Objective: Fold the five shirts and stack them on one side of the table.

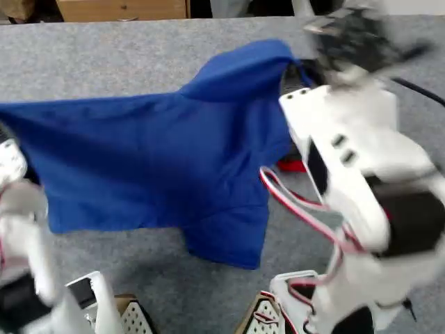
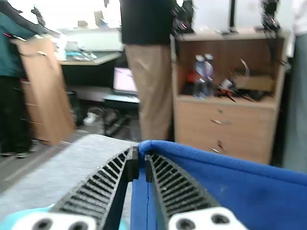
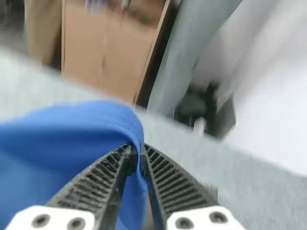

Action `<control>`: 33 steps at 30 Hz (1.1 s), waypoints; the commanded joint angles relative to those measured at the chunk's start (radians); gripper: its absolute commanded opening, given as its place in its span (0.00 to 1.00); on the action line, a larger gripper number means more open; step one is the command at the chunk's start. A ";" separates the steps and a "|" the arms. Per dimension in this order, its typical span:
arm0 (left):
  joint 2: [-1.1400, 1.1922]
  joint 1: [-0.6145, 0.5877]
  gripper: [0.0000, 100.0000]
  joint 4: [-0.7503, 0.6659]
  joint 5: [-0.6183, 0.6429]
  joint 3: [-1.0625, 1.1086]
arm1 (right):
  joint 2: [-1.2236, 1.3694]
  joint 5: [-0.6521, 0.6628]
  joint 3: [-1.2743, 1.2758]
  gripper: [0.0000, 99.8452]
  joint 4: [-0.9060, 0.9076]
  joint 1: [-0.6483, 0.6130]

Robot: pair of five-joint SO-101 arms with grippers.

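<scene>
Shirt (image 1: 160, 160) held above table (image 1: 83, 56); left end effector (image 2: 141, 163) on one edge, right end effector (image 3: 135, 155) on another

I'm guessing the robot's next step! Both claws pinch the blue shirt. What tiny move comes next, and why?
Probably carry the pinched edge across and lower it onto the rest for a first fold. The left gripper and right gripper are each shut on the blue shirt, which hangs between them over the table.

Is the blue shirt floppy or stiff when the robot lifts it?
Probably floppy: the blue shirt sags and bunches between the left hand and right hand. Likely light, since two thin pinches hold it up.
</scene>
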 commanded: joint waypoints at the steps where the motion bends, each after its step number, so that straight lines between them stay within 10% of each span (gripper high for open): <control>1: 0.000 -0.117 0.03 0.232 -0.009 -0.328 | -0.033 -0.080 -0.147 0.01 -0.040 -0.005; 13: 0.031 -0.277 0.03 0.586 -0.127 -0.886 | -0.028 -0.028 -0.552 0.01 -0.041 -0.003; 22: 0.029 -0.277 0.03 0.572 -0.069 -0.676 | -0.027 -0.006 -0.125 0.01 -0.213 -0.032; 27: 0.025 -0.277 0.03 0.298 -0.011 -0.275 | -0.025 0.078 0.269 0.01 -0.407 -0.176; 33: 0.098 -0.114 0.03 -0.491 -0.009 0.305 | 0.108 0.083 0.568 0.01 -0.770 -0.193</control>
